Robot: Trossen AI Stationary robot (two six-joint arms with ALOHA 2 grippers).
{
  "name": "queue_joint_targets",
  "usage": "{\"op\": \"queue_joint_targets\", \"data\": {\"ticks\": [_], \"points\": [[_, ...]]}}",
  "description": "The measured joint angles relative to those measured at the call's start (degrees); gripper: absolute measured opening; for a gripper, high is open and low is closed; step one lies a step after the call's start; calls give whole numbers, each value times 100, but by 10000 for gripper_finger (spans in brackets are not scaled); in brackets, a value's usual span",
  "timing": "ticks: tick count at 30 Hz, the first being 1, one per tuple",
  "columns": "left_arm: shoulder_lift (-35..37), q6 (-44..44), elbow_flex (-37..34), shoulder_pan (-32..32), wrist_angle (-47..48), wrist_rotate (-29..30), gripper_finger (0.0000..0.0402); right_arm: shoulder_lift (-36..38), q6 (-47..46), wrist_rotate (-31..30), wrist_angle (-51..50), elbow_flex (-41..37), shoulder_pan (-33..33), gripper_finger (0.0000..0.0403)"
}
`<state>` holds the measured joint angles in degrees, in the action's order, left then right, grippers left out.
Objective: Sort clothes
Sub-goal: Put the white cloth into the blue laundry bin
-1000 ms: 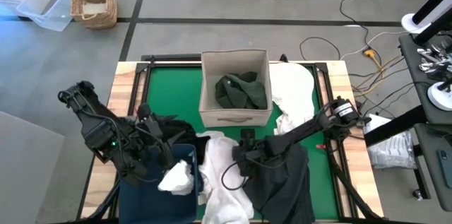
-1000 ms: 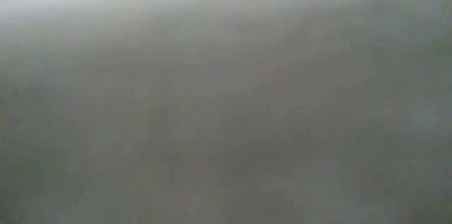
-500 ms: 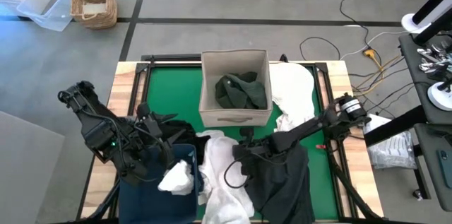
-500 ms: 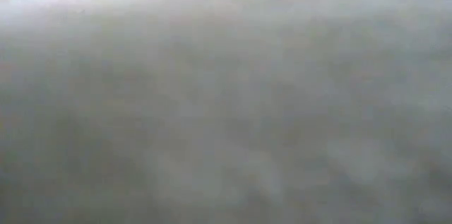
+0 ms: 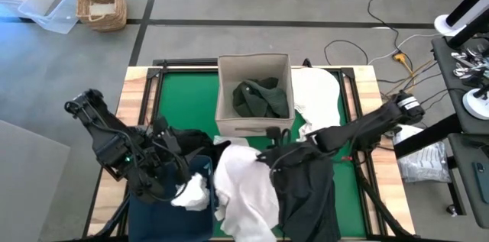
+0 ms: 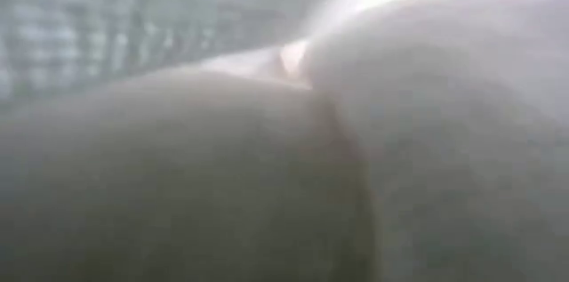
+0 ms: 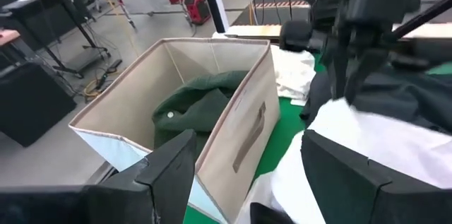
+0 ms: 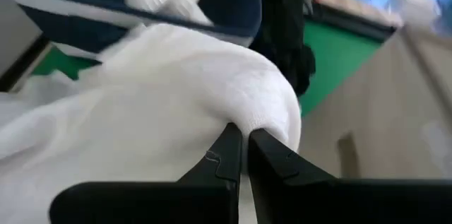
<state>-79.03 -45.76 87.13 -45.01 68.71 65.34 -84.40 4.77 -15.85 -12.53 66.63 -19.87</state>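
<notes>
Fabric pinched in my right tool (image 8: pixel 244 155): both fingers are pressed together on a fold of the white garment (image 5: pixel 243 188), which drapes away beneath the tool and spreads toward the navy bin (image 5: pixel 170 219) on its far side. I judge the pinch sits near an edge so the cloth can hang free and be carried clear of the heap. Charcoal garment (image 5: pixel 307 192) lies directly under my right arm, touching the white one, so lifting may drag it along. Beige box (image 5: pixel 254 93) stands just ahead of the right tool, with a dark green garment (image 5: pixel 260 97) already inside; darks seem to go there, so this white piece probably belongs elsewhere. My left tool (image 7: pixel 244 174) hovers wide apart and empty, aimed at the box wall, with the navy bin below it holding a small white garment (image 5: pixel 191 193); a black garment (image 5: pixel 187 141) lies close beside that tool. Another white garment (image 5: pixel 319 97) rests on the green counter (image 5: pixel 183 101) to the right of the box. Low camera is smothered by cloth; nothing usable there.
</notes>
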Motion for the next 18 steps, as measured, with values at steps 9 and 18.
{"op": "queue_joint_targets", "data": {"ticks": [9,18], "points": [[-192,208,108,7,-193,275,233,735,544,456,132,172,0,9],[-169,221,221,11,-215,382,233,1234,859,1031,218,550,2,9]]}}
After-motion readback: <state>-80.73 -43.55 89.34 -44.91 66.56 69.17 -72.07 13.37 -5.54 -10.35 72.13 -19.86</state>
